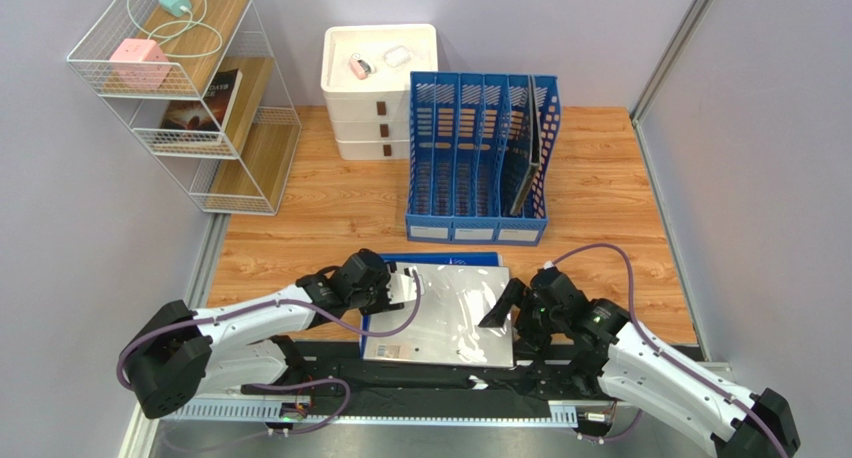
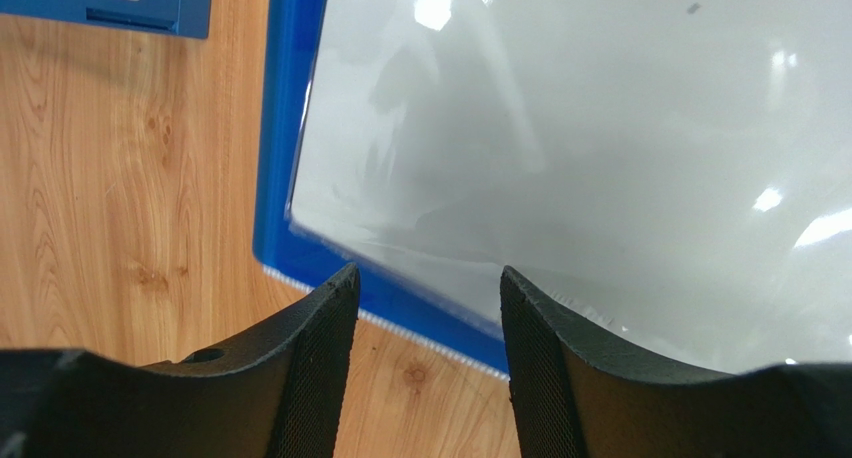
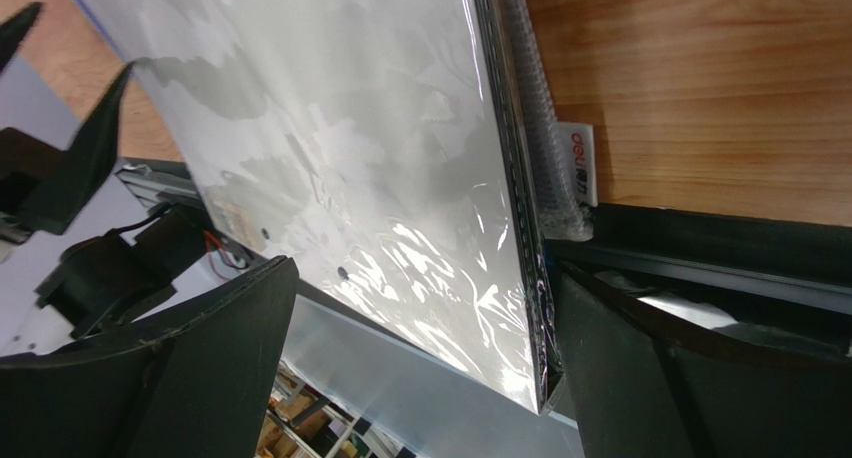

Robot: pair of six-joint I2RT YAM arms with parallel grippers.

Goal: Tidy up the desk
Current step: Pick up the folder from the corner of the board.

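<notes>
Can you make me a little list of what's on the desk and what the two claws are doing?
Desk: light brown wood
Back left: white wire shelf holding a pink cube
Back middle: white drawers
Middle: blue file rack, one thin book in its rightmost slot
Front: shiny wrapped pad lying on a blue folder
Left claw: open, at the pad's left edge
Right claw: open wide, one finger on each side of the pad's right edge

We see an office desk (image 1: 330, 203) staged in a lab booth: blue file rack (image 1: 475, 228) and white drawers (image 1: 370, 123) toward its far edge, wire shelf (image 1: 262, 148) by the far-left corner, plain partition walls (image 1: 560, 28).
</notes>
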